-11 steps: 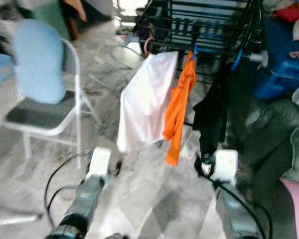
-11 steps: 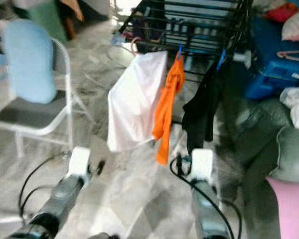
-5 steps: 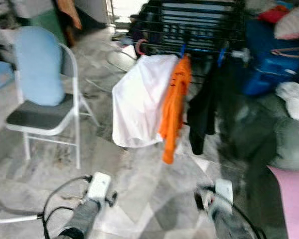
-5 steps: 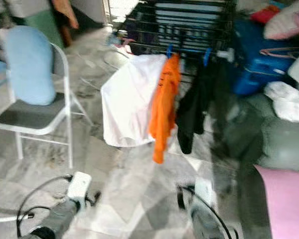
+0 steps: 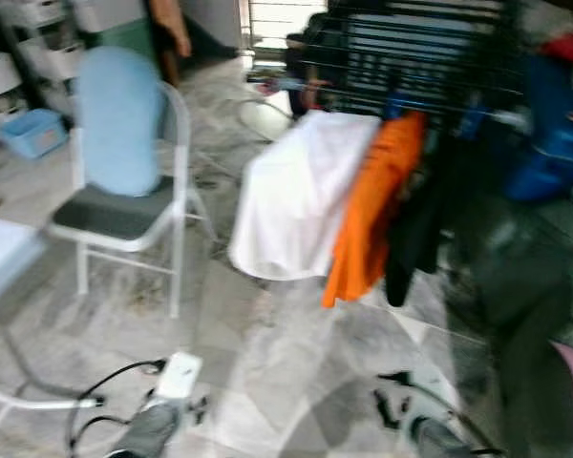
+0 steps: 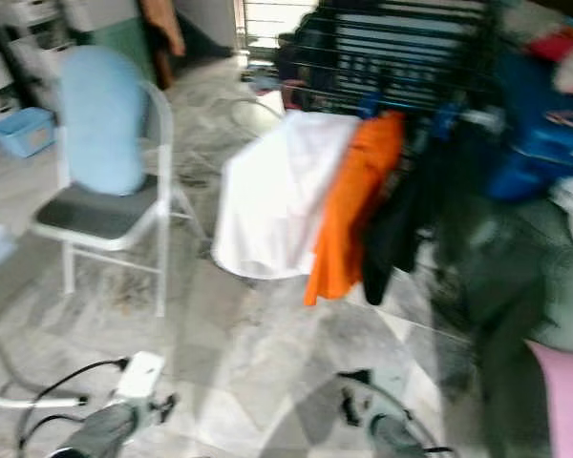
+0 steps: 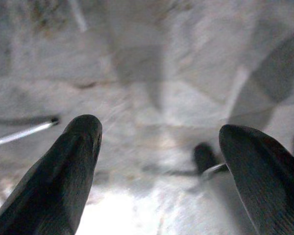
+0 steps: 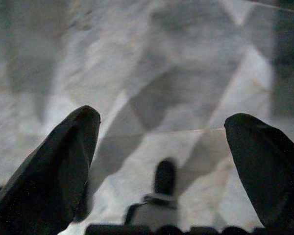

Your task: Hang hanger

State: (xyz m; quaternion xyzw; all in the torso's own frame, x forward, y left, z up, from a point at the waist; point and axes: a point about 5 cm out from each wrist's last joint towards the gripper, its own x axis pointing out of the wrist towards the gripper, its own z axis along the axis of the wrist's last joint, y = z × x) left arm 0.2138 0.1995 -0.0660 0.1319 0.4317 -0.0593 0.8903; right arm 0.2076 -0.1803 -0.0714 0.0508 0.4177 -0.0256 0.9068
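marble-patterned grey floor tiles (image 5: 286,363) spread under both low-hanging arms. left gripper (image 7: 157,142) points down at the floor with its two black fingers (image 7: 71,166) spread wide and nothing between them. right gripper (image 8: 161,142) also hangs over the tiles, fingers (image 8: 63,166) wide apart and empty. ahead stands a black wire drying rack (image 5: 411,57); on its front rail hang a white shirt (image 5: 301,196), just beside it a bright orange garment (image 5: 372,210), and next a black garment (image 5: 420,229), the last two on hangers whose blue hooks show blurred at the rail. to the robot's left sits a white metal folding chair (image 5: 124,205) with a pale blue cushion (image 5: 119,119) against its back. blue bins (image 5: 554,134) lie right of the rack.
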